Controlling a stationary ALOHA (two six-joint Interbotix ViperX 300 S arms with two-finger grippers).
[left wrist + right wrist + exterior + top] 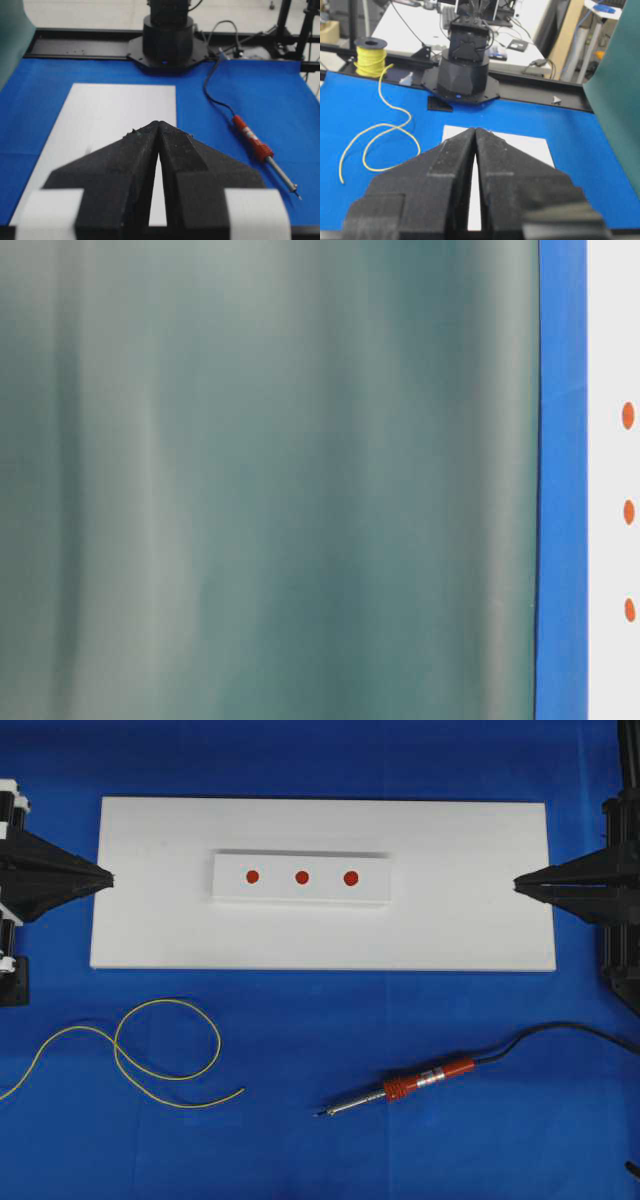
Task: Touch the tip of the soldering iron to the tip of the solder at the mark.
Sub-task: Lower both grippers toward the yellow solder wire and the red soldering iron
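No brand, label or legible writing appears on any item. The soldering iron (400,1086), a slim pen-like tool with a thin pointed metal shaft, red-orange handle, silver band and black cord (560,1032), lies flat on the blue-covered bench (320,1140) at about 5 o'clock in the overhead view, tip pointing toward 8 o'clock. The solder (150,1055), a very thin yellow wire, curls in a loose loop at 7 o'clock; in the right wrist view it runs up to a yellow spool (371,56) at the bench's far edge. A flat white rectangular board (150,920) occupies the centre, carrying a small raised white block (230,885) with three red round marks (302,877) in a row. The left gripper (110,878) sits at 9 o'clock at the board's edge, jaws together on nothing; the right gripper (518,883) mirrors it at 3 o'clock, likewise pressed together and empty (both point level toward the board). Neither touches iron or solder.
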